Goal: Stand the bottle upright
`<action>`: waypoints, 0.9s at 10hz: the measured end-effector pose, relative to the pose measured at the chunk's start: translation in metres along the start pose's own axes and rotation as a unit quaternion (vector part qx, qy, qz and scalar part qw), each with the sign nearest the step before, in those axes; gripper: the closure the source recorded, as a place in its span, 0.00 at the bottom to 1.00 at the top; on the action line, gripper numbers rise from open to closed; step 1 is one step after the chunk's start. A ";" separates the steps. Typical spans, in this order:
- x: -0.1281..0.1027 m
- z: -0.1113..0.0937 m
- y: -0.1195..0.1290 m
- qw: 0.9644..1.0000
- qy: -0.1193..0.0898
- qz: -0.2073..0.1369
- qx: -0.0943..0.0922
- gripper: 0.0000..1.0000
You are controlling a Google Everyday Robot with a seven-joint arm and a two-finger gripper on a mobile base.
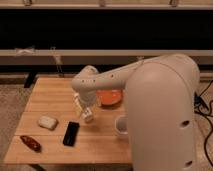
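My gripper (82, 107) hangs from the big white arm over the middle of the wooden table (50, 95), just left of the orange bowl. A small whitish bottle (88, 116) shows at the gripper's lower end, tilted and close to the tabletop. It partly merges with the gripper, so I cannot tell how it is held. The arm's bulky elbow covers the right side of the table.
A white rounded block (47, 122) lies at the left, a black phone (71, 133) in front of the gripper, and a reddish-brown item (31, 143) near the front left corner. An orange bowl (109, 97) and a white cup (121, 126) stand beside the arm.
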 end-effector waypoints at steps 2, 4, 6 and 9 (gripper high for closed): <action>-0.022 -0.004 0.017 1.000 0.020 0.000 0.007 0.20; -0.048 -0.004 0.032 0.999 0.041 0.007 0.015 0.20; -0.077 -0.001 0.026 0.998 0.058 0.022 0.025 0.20; -0.118 0.006 0.013 0.996 0.077 0.028 0.042 0.20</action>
